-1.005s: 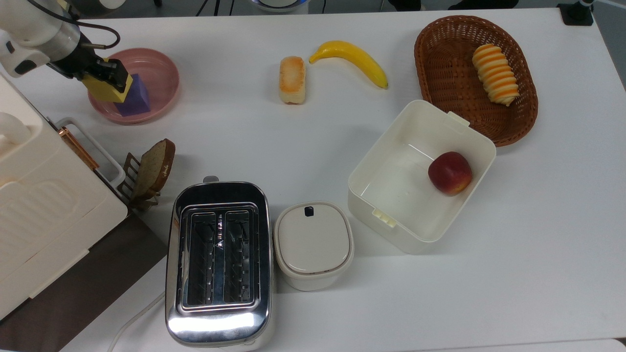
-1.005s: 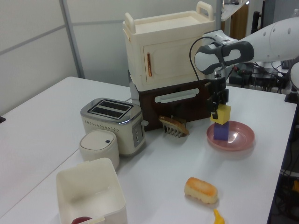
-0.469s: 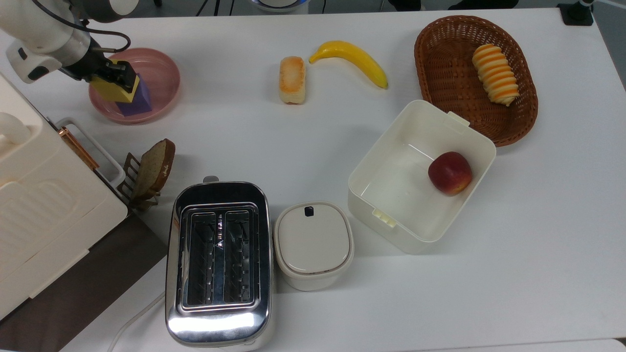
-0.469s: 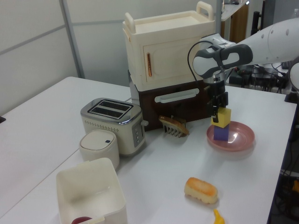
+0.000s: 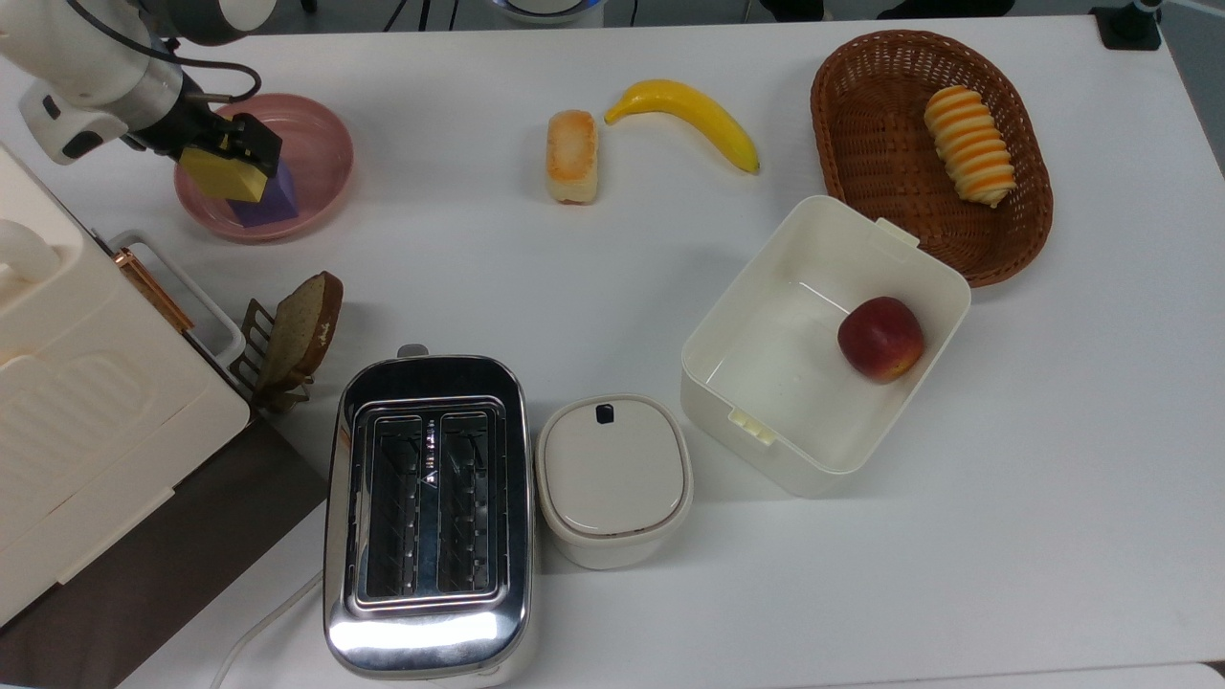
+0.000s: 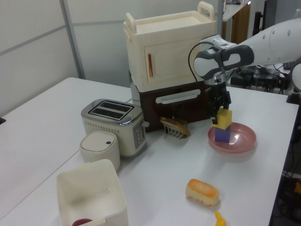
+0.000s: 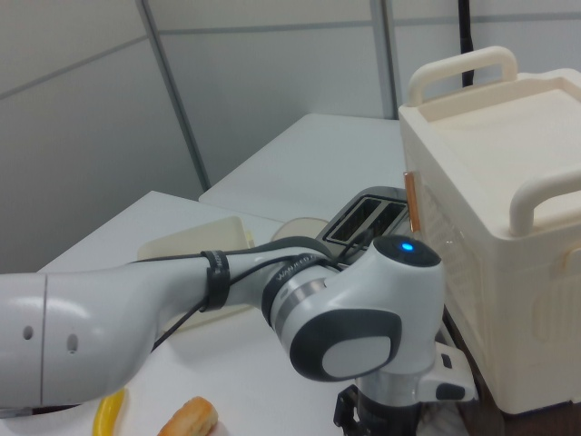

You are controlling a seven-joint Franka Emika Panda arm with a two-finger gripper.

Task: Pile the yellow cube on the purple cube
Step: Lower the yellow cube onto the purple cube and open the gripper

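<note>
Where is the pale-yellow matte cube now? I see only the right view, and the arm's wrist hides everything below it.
Observer: In the left view the yellow cube sits on top of the blue-violet matte cube; their faces appear to touch.
Operator: What does the lower cube stand on?
Observer: It stands inside a round pink dish, near the top view's upper left corner.
Operator: And where is the gripper?
Observer: The gripper is down at the yellow cube, around its upper part.
Operator: What is the closest thing to the dish?
Observer: A slice of brown bread in a small rack, below the dish in the top view and apart from it.
</note>
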